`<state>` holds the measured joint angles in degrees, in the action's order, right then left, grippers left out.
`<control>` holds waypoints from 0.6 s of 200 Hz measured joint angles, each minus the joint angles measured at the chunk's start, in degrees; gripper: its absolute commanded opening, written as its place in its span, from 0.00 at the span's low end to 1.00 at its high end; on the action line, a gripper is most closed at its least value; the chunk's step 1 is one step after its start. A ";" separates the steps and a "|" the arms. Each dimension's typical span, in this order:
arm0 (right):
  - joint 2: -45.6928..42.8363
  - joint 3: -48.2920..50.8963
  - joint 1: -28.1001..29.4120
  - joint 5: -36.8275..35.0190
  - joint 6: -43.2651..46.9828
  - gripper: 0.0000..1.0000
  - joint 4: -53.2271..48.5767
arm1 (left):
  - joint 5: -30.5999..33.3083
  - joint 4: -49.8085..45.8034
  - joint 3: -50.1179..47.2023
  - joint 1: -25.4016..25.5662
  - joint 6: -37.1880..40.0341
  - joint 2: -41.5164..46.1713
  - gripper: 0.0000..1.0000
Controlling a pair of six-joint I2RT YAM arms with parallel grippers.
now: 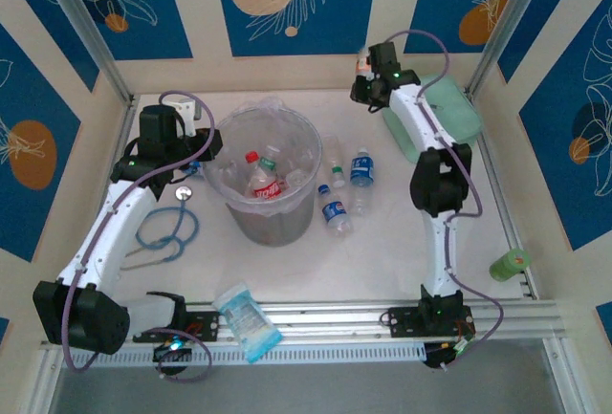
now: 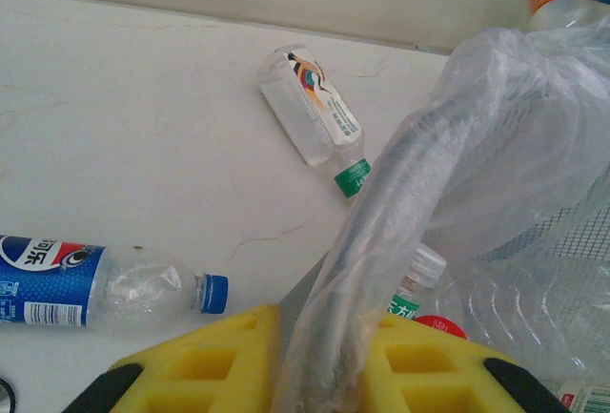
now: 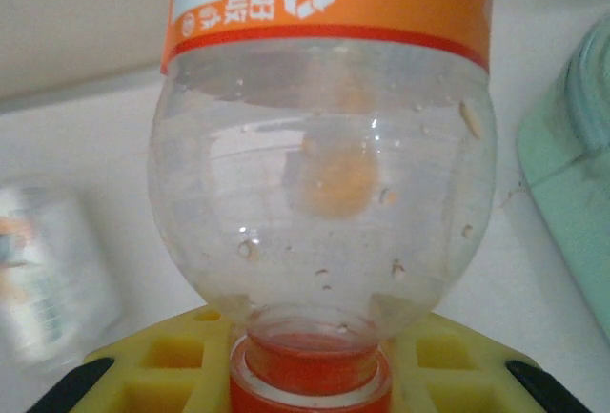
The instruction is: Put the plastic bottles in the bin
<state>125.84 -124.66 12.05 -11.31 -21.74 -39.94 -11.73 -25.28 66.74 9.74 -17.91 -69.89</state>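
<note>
The bin [image 1: 304,146], a grey bucket lined with a clear bag, stands mid-table and holds several bottles, one red-labelled [image 1: 263,183]. My left gripper [image 1: 201,162] is shut on the bin's bagged rim [image 2: 400,222], which runs up between its yellow jaws [image 2: 319,367]. On the table right of the bin lie a blue-labelled bottle [image 1: 335,213] [image 2: 67,281], a second blue-labelled one [image 1: 360,167] and a green-capped one [image 1: 337,173] [image 2: 315,113]. At the back, my right gripper [image 1: 367,77] [image 3: 310,380] is shut on the cap end of an orange-labelled bottle [image 3: 324,146].
A mint-green case [image 1: 449,118] [image 3: 572,194] lies at the back right beside the right gripper. A blue stethoscope [image 1: 167,225] lies left of the bin. A blue-and-white packet [image 1: 247,320] sits at the front rail, a green cylinder [image 1: 510,263] at the right edge.
</note>
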 measured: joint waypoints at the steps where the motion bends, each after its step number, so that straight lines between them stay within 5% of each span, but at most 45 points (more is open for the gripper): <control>1: -0.26 0.07 0.00 0.09 0.07 0.04 0.00 | -0.02 0.00 0.00 0.00 0.00 0.00 0.23; 56: -22.23 6.23 3.34 5.86 5.53 0.00 -3.63 | -0.04 0.09 -0.07 0.00 -0.02 0.00 0.23; 120: -34.27 9.03 23.98 6.88 11.96 0.00 -11.87 | -0.02 0.39 -0.17 0.00 -0.04 0.00 0.23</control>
<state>91.57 -115.63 36.03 -4.43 -9.78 -51.81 -11.75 -24.88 66.57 9.74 -17.96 -69.89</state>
